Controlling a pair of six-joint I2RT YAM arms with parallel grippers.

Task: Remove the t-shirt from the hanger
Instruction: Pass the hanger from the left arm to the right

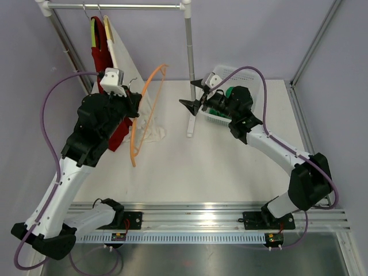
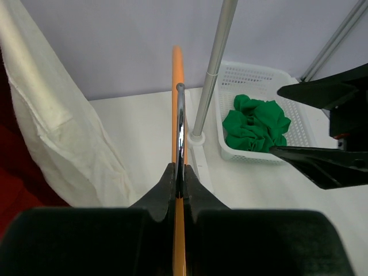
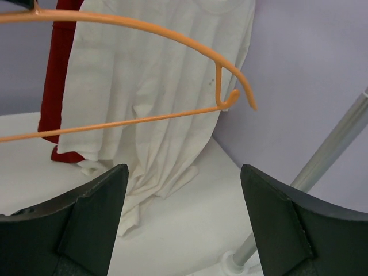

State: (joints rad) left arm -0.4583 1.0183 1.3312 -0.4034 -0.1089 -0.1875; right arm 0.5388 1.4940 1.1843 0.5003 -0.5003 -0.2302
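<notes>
We see the left gripper (image 2: 179, 185) clamped on the orange hanger (image 2: 177, 75); the right gripper (image 1: 191, 94) gapes wide, touching nothing.

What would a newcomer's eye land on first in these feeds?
The bare orange hanger, pinched at its metal hook by the left gripper, held above the table, left of centre. Behind it a white t-shirt and a red shirt hang from the rack at back left. The right gripper gapes open beside the basket of green cloth.
</notes>
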